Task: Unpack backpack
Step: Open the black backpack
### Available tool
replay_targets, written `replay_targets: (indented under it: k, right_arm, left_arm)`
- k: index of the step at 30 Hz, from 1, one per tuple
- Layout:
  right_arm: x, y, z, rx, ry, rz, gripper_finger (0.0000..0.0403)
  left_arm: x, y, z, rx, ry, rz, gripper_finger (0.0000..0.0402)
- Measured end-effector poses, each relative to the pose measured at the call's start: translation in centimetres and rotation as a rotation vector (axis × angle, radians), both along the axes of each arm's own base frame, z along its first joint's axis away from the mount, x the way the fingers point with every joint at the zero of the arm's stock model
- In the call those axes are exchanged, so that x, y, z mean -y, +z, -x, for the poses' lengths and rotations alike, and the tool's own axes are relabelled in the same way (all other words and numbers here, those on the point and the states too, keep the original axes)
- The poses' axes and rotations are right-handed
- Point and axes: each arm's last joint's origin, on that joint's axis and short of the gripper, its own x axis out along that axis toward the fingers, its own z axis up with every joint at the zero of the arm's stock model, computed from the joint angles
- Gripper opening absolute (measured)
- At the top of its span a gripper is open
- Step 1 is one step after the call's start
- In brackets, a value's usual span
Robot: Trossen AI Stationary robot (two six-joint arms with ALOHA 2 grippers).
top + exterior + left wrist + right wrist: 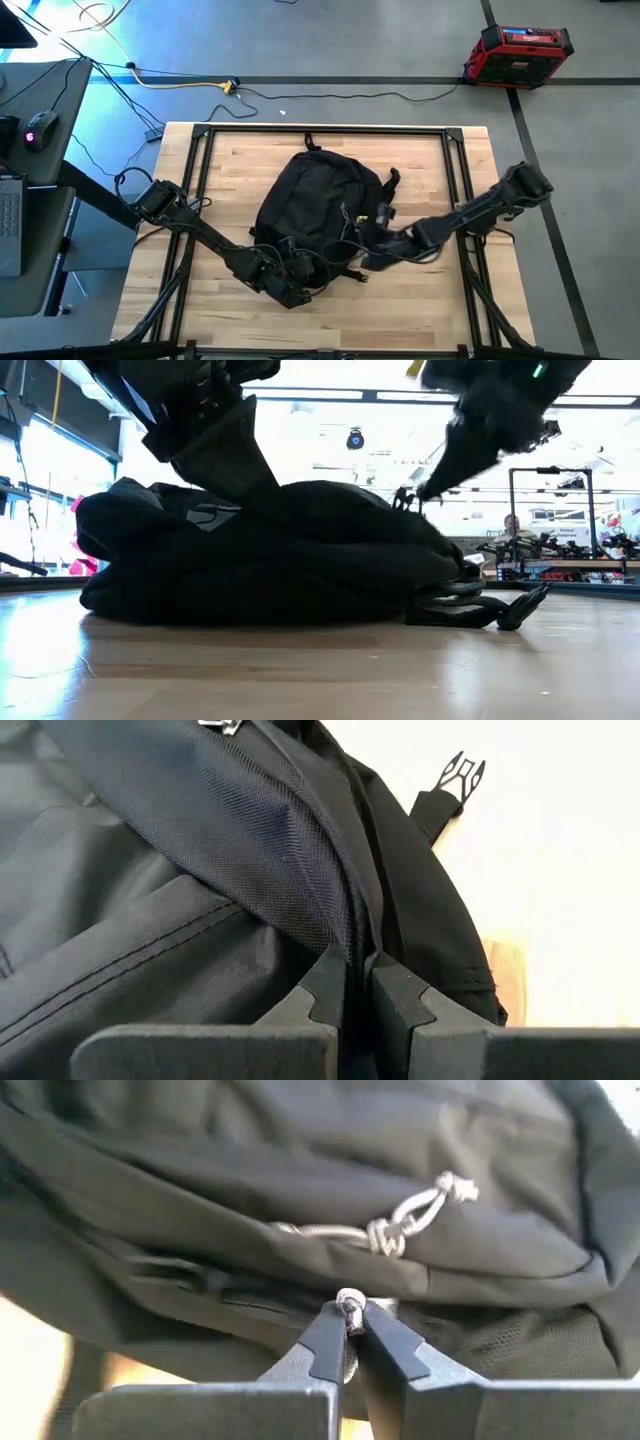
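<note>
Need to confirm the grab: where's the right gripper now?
High view: the right gripper is at the backpack's right near edge; the right wrist view shows it shut on a grey zipper pull.

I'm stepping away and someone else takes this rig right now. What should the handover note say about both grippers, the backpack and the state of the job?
Left gripper: shut on a fold of the backpack fabric, at its near edge.
Right gripper: shut on a grey zipper pull cord on the backpack's right side.
Backpack: lying flat near the middle of the table, straps trailing toward the right arm.
Done: both grips are set, one holding the fabric, one on the zipper pull.
Left: no opening shows in these views and nothing has been taken out; the zipper must be drawn open, then the contents removed.
</note>
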Motion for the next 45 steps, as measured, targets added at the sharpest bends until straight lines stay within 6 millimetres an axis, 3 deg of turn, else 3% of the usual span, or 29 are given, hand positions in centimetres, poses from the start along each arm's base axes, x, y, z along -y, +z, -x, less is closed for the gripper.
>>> replay_targets:
  k: [4,11,18,27,32,35,38,45]
  right_arm:
    - [-1.4,0.9,0.2,0.095,0.03,-0.013,0.0001]
    - [-2.1,-0.4,-0.8,0.1,0.064,-0.01,0.0]
    - [-2.1,-0.1,-0.9,0.1,0.098,-0.007,0.0]
    - [-2.7,0.1,-0.5,0.096,0.135,-0.001,0.0]
    - [-3.0,0.7,0.1,0.102,0.15,0.029,0.0]
    - [-3.3,1.4,0.7,0.109,0.176,0.034,0.0]
    - [-3.9,2.2,1.5,0.125,0.212,0.028,0.0]
    - [-5.2,2.8,2.7,0.138,0.283,0.0,0.0]
  left_arm:
    - [0.0,0.0,0.0,0.018,0.029,0.011,0.0005]
    - [0.4,0.2,-1.1,0.13,0.034,0.053,0.0005]
    - [1.8,-0.7,-2.7,0.18,-0.198,0.114,0.0028]
    - [4.2,3.7,-1.6,0.217,-0.45,0.108,0.0156]
    - [4.6,7.3,-0.7,0.209,-0.523,0.006,0.0175]
    - [4.6,8.6,-0.4,0.165,-0.631,-0.264,0.0172]
    - [3.8,8.7,-0.9,0.112,-0.613,-0.489,0.0167]
    - [-2.1,7.7,-4.4,0.004,-0.742,-0.508,0.0178]
